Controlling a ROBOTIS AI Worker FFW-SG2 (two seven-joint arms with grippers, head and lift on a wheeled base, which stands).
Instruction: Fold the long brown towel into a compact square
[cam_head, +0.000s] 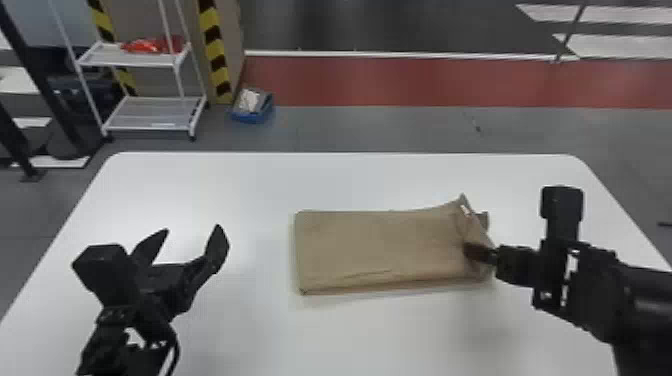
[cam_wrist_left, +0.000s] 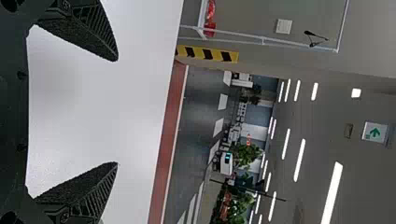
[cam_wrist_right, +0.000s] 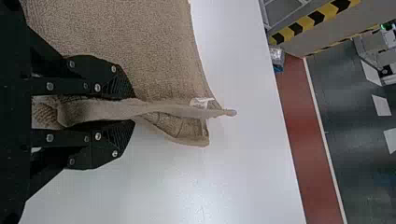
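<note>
White table; brown towel, right end (seemingly doubled) pinched in right gripper; left gripper spread.

You've got matt, rough-napped brown towel cloth, a smooth, faintly glossy white tabletop, and matt black pincer fingers, ridged.

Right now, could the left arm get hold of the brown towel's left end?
Probably yes. The left tool is open and empty, facing away across the white tabletop, and nothing seems to block its path to the towel's left end. The right tool grips the right end.
</note>
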